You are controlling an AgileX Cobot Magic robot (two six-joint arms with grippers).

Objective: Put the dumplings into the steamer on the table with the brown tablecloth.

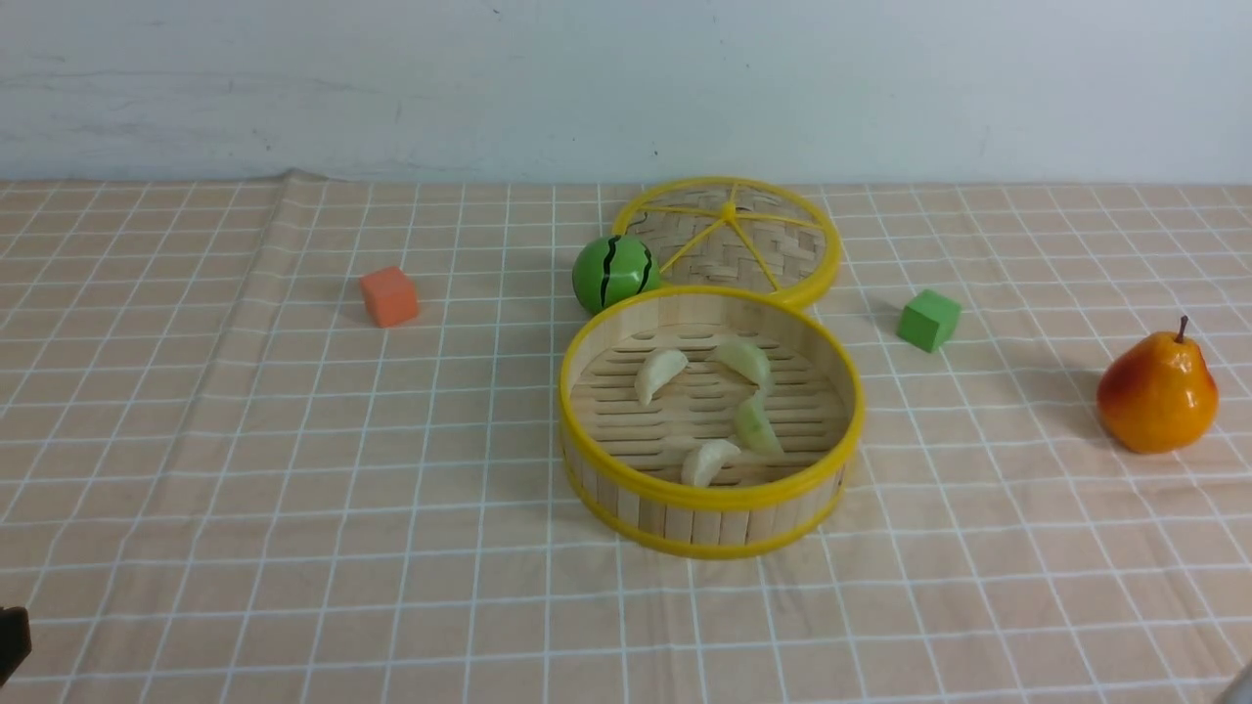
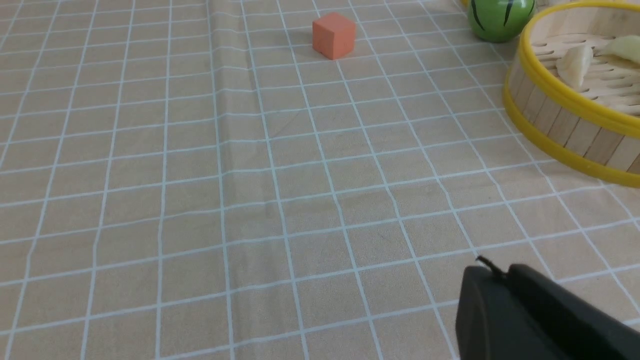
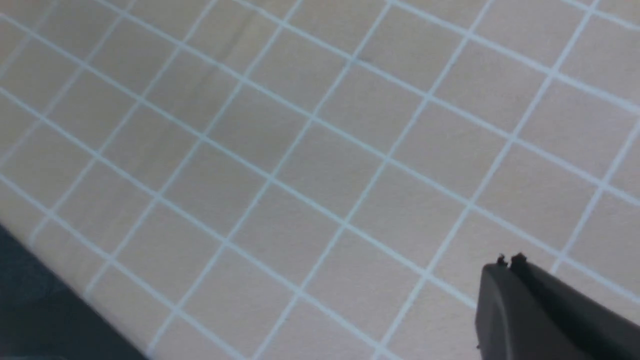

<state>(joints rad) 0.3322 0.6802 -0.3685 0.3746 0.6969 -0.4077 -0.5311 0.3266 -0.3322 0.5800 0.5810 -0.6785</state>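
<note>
The steamer [image 1: 685, 518] stands in the middle of the table on the brown tablecloth [image 1: 293, 440]. Inside it lie two cream-white dumplings [image 1: 659, 374] [image 1: 709, 462] and two yellow-green dumplings [image 1: 745, 360] [image 1: 756, 425]. My left gripper [image 2: 500, 272] is shut and empty, high over bare cloth at the near left, far from the steamer [image 2: 565, 125]. It shows as a dark tip in the front view [image 1: 12, 640]. My right gripper [image 3: 510, 262] is shut and empty over bare cloth near the table's front edge. Only a sliver of it shows at the front view's bottom right corner.
The flat woven lid [image 1: 729, 240] lies behind the steamer, with a green watermelon ball [image 1: 614, 272] beside it. An orange cube [image 1: 388, 295] sits at the left, a green cube [image 1: 928, 320] at the right, and a pear [image 1: 1157, 391] at the far right.
</note>
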